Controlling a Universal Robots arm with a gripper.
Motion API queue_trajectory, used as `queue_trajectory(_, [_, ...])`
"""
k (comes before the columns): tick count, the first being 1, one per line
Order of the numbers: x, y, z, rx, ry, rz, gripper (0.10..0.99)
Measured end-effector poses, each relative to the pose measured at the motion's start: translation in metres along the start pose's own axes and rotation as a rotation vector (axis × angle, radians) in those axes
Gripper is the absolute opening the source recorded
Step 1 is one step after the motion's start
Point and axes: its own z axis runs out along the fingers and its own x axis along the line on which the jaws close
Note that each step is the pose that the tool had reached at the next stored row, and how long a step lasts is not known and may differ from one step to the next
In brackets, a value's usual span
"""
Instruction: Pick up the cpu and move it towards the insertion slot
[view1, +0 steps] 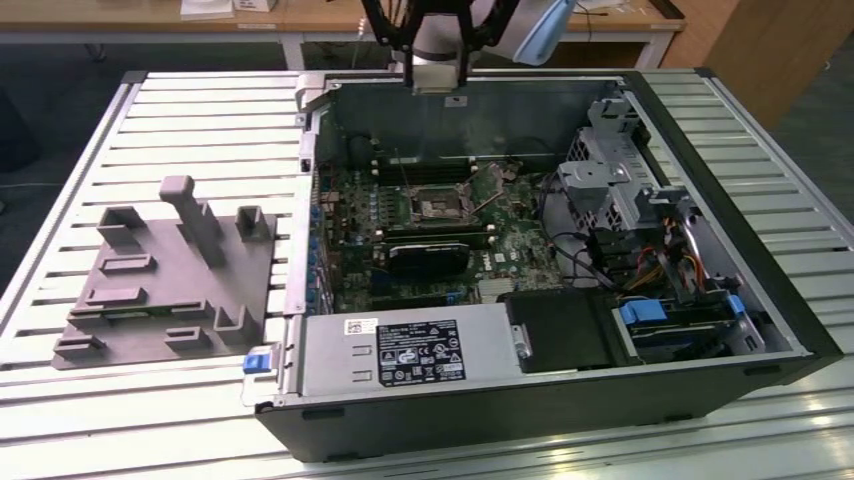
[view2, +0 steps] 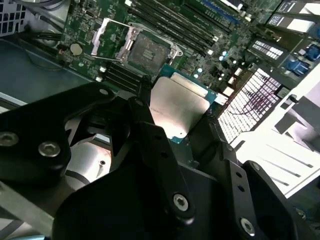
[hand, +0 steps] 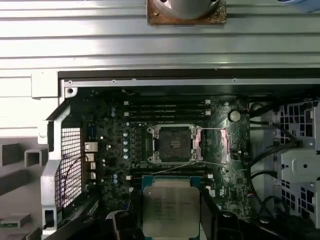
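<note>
Above the insertion slot the way down stands open for my gripper. Case wall behind it, black card and drive cage flank the board.

surface: pale slatted metal worktable spanning the exterior view | upper left: light wooden desk with white legs behind it | upper right: brown wooden cabinet panel | floor: dark grey floor at left edge | light: even, bright
</note>
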Motion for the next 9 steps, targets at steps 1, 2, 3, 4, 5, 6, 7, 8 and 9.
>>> queue_trajectory(1, [-0.0027, 0.0007, 0.0005, 0.000, 0.0000, 0.000, 0.545])
queue_trajectory(2, [-0.0056, 0.0015, 0.0010, 0.000, 0.0000, 0.000, 0.545])
queue_trajectory(3, [-0.0086, 0.0022, 0.0016, 0.000, -0.0001, 0.000, 0.545])
queue_trajectory(4, [-0.0114, 0.0029, 0.0021, 0.000, -0.0001, 0.000, 0.545])
queue_trajectory(5, [-0.0139, 0.0041, 0.0028, 0.000, -0.0002, 0.000, 0.545])
queue_trajectory(6, [-0.0147, 0.0055, 0.0036, 0.000, -0.0003, 0.000, 0.545])
queue_trajectory(7, [-0.0148, 0.0075, 0.0048, 0.000, -0.0009, 0.000, 0.545])
queue_trajectory(8, [-0.0148, 0.0096, 0.0059, -0.001, -0.0014, 0.000, 0.545])
queue_trajectory(9, [-0.0150, 0.0115, 0.0068, -0.001, -0.0017, 0.000, 0.545])
